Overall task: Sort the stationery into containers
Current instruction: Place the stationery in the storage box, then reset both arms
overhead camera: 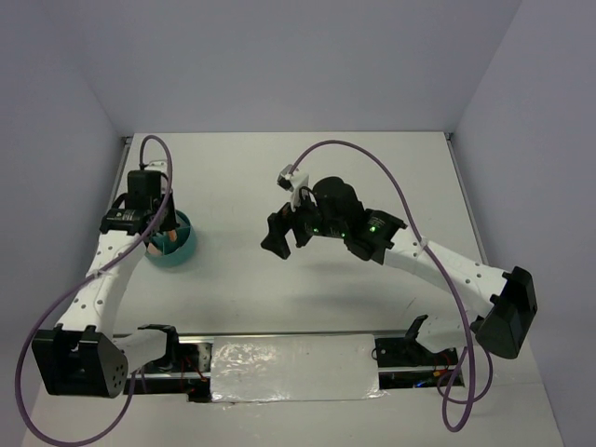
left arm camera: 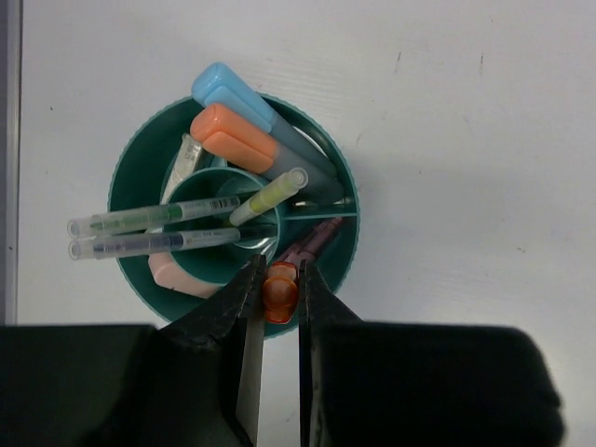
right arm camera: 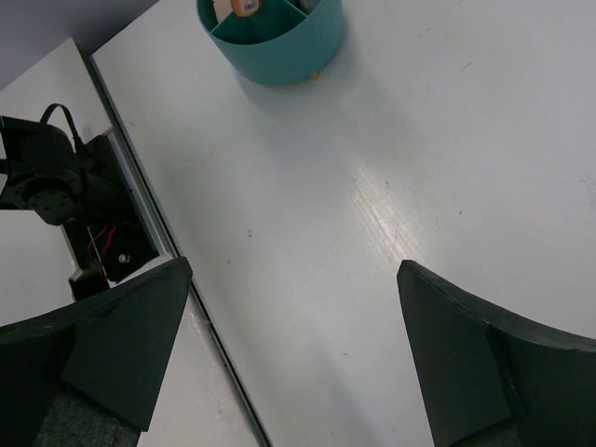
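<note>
From the top camera, the left claw (overhead camera: 160, 235) is hanging right over the teal bowl (overhead camera: 182, 253). The right claw (overhead camera: 284, 233) is hovering well off to the side above bare table, carrying nothing.

In the left wrist camera, the left claw (left arm camera: 277, 279) is pinching a short orange marker (left arm camera: 279, 293). Its two fingers are pressing on either side of it, over the bowl's near rim. The marker is showing end-on, so its long axis is probably running close to upright, pointing down toward the outer ring.

Just beyond the fingertips a dark pink pen (left arm camera: 312, 244) is already leaning in that same slot. Farther ahead, a blue marker (left arm camera: 233, 93) and a second orange marker (left arm camera: 237, 140) are lying slanted, caps away from the claw. Two grey pens (left arm camera: 154, 231) are sticking out to the left.

The risk is this: the marker is sitting so near the rim (left arm camera: 126, 186) that on release it could catch the edge or the pink pen. It might then tip outward onto the table, or nudge the light bowl.

In the right wrist camera, the right claw (right arm camera: 291, 279) is spread wide with nothing between its fingers, and the bowl (right arm camera: 279, 51) is lying far ahead of it.
</note>
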